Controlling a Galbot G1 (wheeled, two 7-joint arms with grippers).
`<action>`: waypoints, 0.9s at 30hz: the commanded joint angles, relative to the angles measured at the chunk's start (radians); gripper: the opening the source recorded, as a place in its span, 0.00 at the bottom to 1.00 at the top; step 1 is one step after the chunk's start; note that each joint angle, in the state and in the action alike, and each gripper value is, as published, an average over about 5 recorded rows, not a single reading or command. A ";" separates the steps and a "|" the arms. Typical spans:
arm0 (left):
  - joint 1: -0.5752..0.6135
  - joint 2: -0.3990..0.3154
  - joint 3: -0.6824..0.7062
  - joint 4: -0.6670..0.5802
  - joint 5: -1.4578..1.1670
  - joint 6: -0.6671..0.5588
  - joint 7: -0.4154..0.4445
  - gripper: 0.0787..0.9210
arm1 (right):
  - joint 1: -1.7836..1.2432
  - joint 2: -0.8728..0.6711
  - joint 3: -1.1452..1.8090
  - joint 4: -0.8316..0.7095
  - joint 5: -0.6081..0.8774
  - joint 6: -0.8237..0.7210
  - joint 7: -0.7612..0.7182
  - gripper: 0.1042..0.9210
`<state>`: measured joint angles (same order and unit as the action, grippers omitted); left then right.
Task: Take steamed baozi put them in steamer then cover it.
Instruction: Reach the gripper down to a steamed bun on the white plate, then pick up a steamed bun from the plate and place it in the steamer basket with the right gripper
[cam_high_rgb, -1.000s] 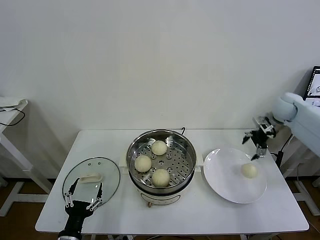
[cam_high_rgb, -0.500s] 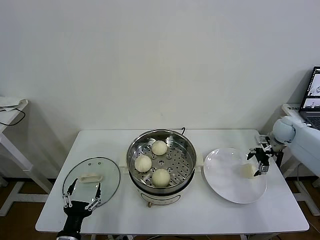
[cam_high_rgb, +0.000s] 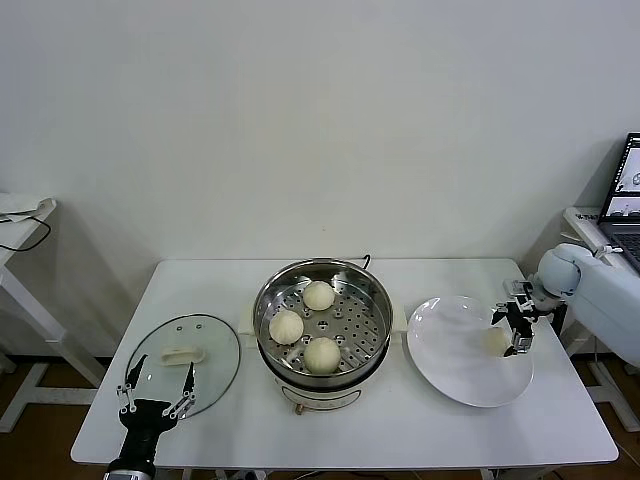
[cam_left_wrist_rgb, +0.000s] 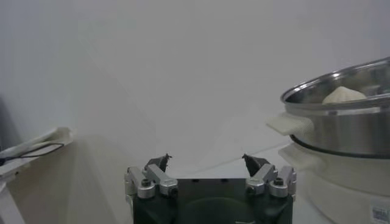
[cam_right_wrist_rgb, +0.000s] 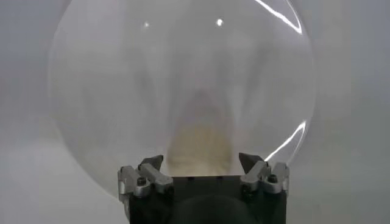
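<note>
You can see three round cream-white baozi buns (cam_high_rgb: 302, 326) sitting on the holed tray inside the round shiny steel steamer pot (cam_high_rgb: 322, 329), in the middle of the white surface (cam_high_rgb: 420, 420). One bun is at the back, one is on the robot's left, and one is at the front. A fourth cream-white bun (cam_high_rgb: 494, 339) is not in the pot. It lies on the flat white plate (cam_high_rgb: 458, 358), on the side of the plate far from the pot.

Your right gripper (cam_high_rgb: 514, 327) is down at that bun, with its fingers spread apart on either side of it. From the head view you cannot tell if the fingers touch the bun. The right wrist view shows the plate (cam_right_wrist_rgb: 183, 91) and the blurry bun (cam_right_wrist_rgb: 198, 143) just past the gripper (cam_right_wrist_rgb: 201, 163) tips, lined up with the gap between them.

The round clear glass lid with the cream-white handle (cam_high_rgb: 184, 359) lies flat on the surface, on the robot's left of the pot. Your left gripper (cam_high_rgb: 156, 385) hangs at the near edge of the lid, fingers wide apart and holding nothing.

The left wrist view shows what the head view does not: a small white label (cam_left_wrist_rgb: 379, 213) low on the pot's cream base. The writing on it is too small to read. That view also shows one bun (cam_left_wrist_rgb: 344, 95) peeking over the steel rim (cam_left_wrist_rgb: 341, 108).

At the far right edge of the head view you can see part of a laptop screen (cam_high_rgb: 629, 172). Nothing on it can be read.
</note>
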<state>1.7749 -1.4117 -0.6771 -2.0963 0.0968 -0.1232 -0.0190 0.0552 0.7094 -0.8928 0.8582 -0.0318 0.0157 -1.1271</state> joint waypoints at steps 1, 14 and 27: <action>-0.001 -0.001 0.000 -0.001 -0.006 0.003 0.000 0.88 | -0.011 0.013 0.003 -0.015 -0.007 0.001 0.012 0.87; 0.001 0.007 0.005 -0.011 -0.006 0.002 0.000 0.88 | 0.117 -0.008 -0.029 0.071 0.016 0.005 -0.059 0.67; 0.001 0.015 0.025 -0.028 -0.005 0.012 -0.006 0.88 | 0.696 0.152 -0.413 0.323 0.398 -0.082 -0.256 0.64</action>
<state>1.7749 -1.3989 -0.6565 -2.1172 0.0920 -0.1163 -0.0217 0.3629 0.7496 -1.0600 1.0140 0.1146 -0.0035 -1.2648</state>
